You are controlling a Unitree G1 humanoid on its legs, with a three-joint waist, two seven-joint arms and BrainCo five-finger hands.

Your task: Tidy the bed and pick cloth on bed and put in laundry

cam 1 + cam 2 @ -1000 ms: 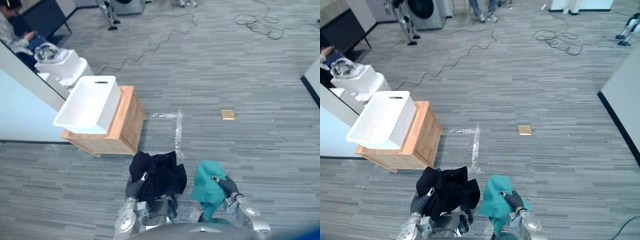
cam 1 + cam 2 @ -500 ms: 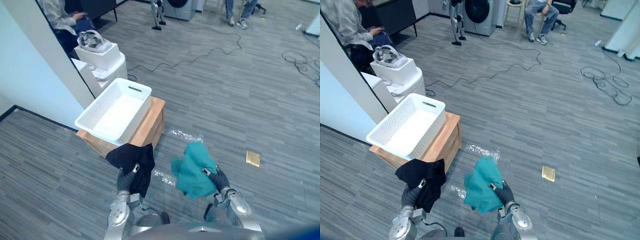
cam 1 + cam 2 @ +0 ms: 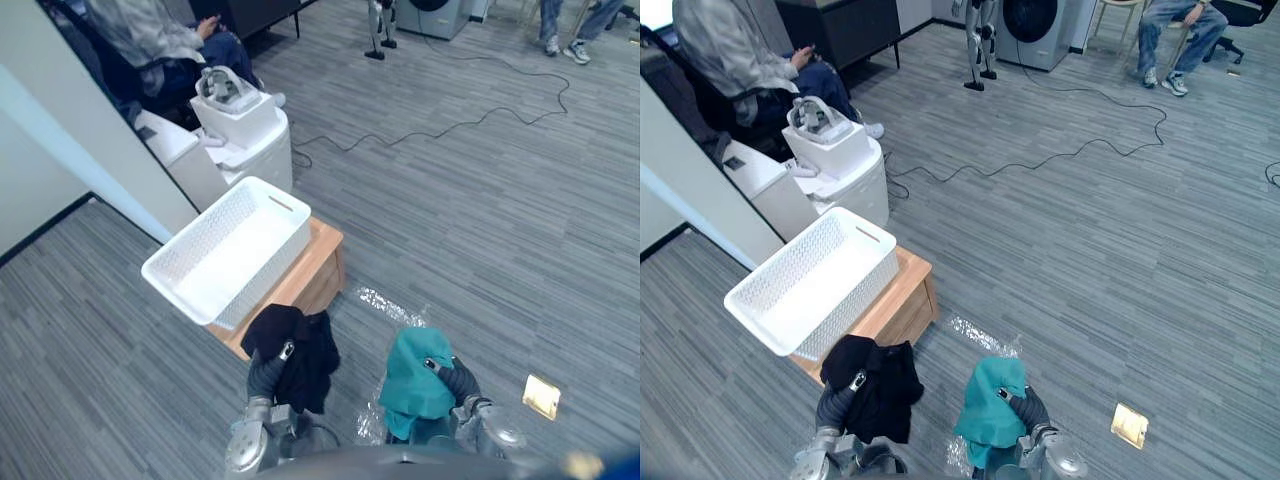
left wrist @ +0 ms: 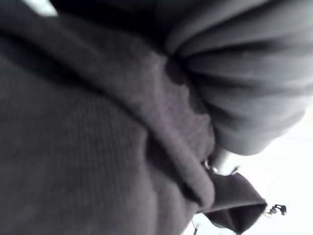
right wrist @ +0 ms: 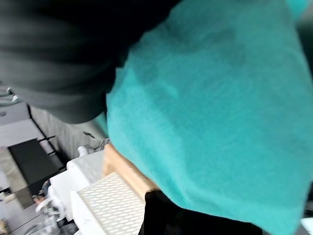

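My left hand (image 3: 266, 373) is shut on a black cloth (image 3: 300, 352) that hangs from it, low in the left eye view. A teal cloth (image 3: 418, 378) bunches over my right hand (image 3: 456, 381), whose thumb pinches it from above. Both cloths are held in the air above the floor. The white perforated laundry basket (image 3: 268, 277) stands empty on a low wooden stand (image 3: 318, 272), just ahead of the black cloth and to its left. In the wrist views the black cloth (image 4: 88, 147) and the teal cloth (image 5: 215, 117) cover the fingers.
A seated person (image 3: 160, 45) and white units (image 3: 245, 125) with a headset on top are behind the basket, by a white partition (image 3: 70, 140). A black cable (image 3: 450, 125) crosses the grey floor. Tape (image 3: 385, 300) and a brass floor plate (image 3: 541, 396) lie ahead right.
The whole view has swung round, so the basket and stand now show nearer the left hand. Both hands still hold their cloths, and the teal one sits a little higher.
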